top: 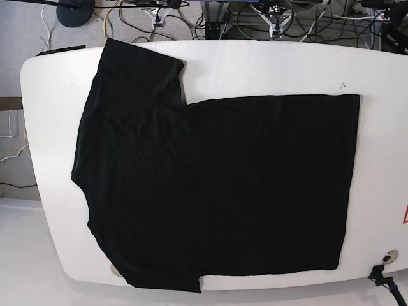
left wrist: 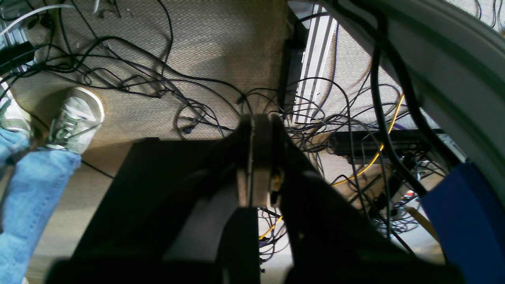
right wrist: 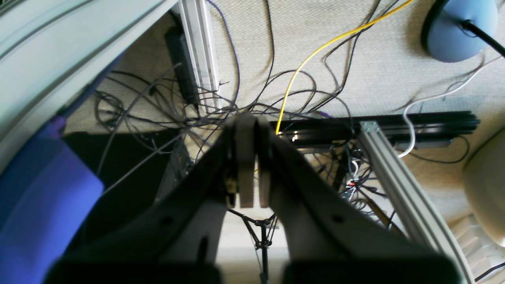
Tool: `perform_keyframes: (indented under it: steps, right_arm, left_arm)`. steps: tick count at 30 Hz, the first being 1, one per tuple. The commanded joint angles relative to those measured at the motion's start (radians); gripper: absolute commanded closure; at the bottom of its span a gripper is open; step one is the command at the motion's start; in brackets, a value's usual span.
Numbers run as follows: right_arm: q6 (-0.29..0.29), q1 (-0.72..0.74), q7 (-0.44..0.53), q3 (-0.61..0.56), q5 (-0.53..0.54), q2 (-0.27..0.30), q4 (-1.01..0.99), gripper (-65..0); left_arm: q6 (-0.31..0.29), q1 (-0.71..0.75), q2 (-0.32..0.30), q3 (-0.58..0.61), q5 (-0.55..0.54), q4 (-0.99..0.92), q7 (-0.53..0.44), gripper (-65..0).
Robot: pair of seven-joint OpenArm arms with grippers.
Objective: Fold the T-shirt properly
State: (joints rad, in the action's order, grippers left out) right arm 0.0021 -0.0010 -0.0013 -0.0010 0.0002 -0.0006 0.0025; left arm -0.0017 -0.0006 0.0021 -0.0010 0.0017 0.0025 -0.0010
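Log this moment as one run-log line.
T-shirt: spread flat, plain black side up, unfolded | table: white | left gripper: shut, empty, off table | right gripper: shut, empty, off table

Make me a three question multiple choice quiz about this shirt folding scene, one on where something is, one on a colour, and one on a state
1. Where does the T-shirt lie?
A. Spread flat on the white table
B. Hanging from an arm
C. Piled on the floor

2. What colour is the side of the shirt that faces up?
A. Purple
B. Plain black
C. White

3. How do the left gripper and right gripper stand?
A. Both wide open
B. One clamped on a sleeve
C. Both shut and empty

Answers: 1 A, the base view shows it laid out across the tabletop. 2 B, no print shows there. 3 C, each wrist view shows pads together, over floor cables, nothing between them.
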Motion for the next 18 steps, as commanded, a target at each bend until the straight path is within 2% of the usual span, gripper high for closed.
perform_keyframes:
  steps: [1, 18]
  right_arm:
    - [0.009, -0.002, 0.013, -0.006, 0.002, 0.0, 0.0, -0.3]
    - [0.009, -0.011, 0.005, -0.005, 0.0, 0.002, -0.002, 0.0]
  left_arm:
    - [-0.004, 0.004, 0.007, -0.001, -0.014, 0.019, -0.012, 0.0]
    - [0.0, 0.0, 0.004, 0.001, -0.006, 0.015, -0.042, 0.0]
